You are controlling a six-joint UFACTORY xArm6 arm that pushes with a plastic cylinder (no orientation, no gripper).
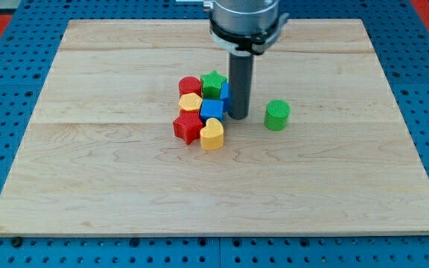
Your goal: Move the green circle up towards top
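Observation:
The green circle (pixel 277 115) is a short green cylinder standing alone on the wooden board (pixel 125 179), right of the middle. My tip (pixel 238 116) rests on the board just to its left, with a small gap between them. The rod stands against the right side of a tight cluster of blocks.
The cluster left of my tip holds a red cylinder (pixel 189 85), a green star (pixel 213 83), a yellow hexagon (pixel 191 103), a blue cube (pixel 211 110), another blue block (pixel 225 91) partly hidden behind the rod, a red star (pixel 188 127) and a yellow heart (pixel 211 135).

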